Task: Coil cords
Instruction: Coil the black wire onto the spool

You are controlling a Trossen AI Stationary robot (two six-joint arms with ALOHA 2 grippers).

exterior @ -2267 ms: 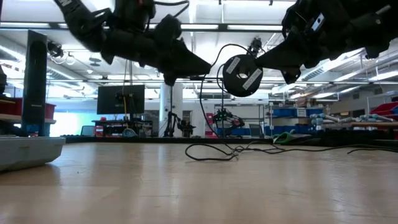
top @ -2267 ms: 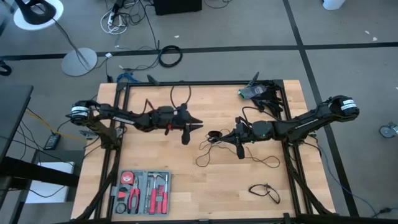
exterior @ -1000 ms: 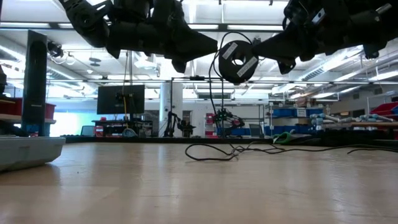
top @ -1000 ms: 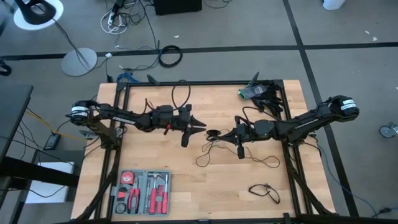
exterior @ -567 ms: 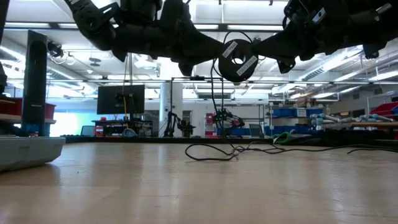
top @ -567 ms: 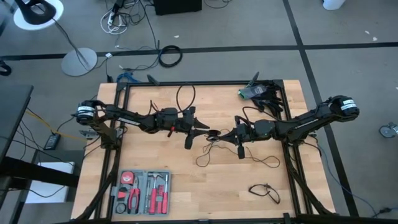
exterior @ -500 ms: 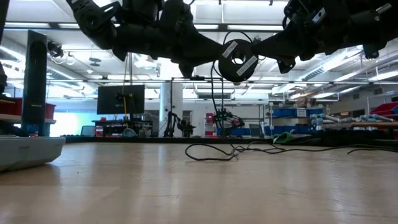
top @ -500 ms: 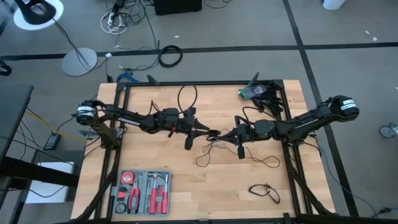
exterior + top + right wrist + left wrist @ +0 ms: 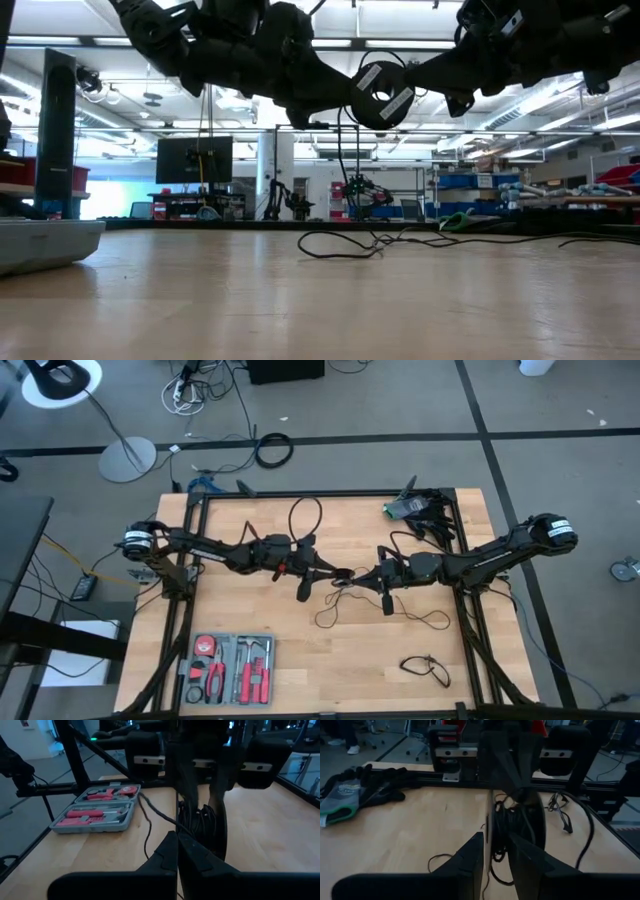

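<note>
The long black cord's round disc [image 9: 380,95] hangs above the table's middle, and it also shows in the high view [image 9: 343,575]. The cord drops from it to loose loops on the wood [image 9: 335,610]. My right gripper [image 9: 358,575] is shut on the disc's thin rim. My left gripper [image 9: 325,572] is open just left of the disc. In its wrist view its fingers [image 9: 472,857] stand on either side of the disc's edge and the bunched cord [image 9: 512,820]; whether they touch I cannot tell. The short cord [image 9: 425,668] lies near the front right. My right gripper pinches the disc's rim between its two fingers. The fingers come in about level from the table's right. The disc hangs lifted clear of the table. The cord falls slack from it to the loops on the wood [image 9: 340,245].
A red and grey tool kit [image 9: 228,668] lies at the front left. A dark glove [image 9: 410,508] lies at the far right corner. The black frame rails [image 9: 320,493] run along the table's far and side edges. Bare wood lies at the table's near middle.
My left gripper has moved toward the table's right, up to the disc, until its fingers stand around the disc's edge. My right gripper has risen a little and tilted, with the disc held up.
</note>
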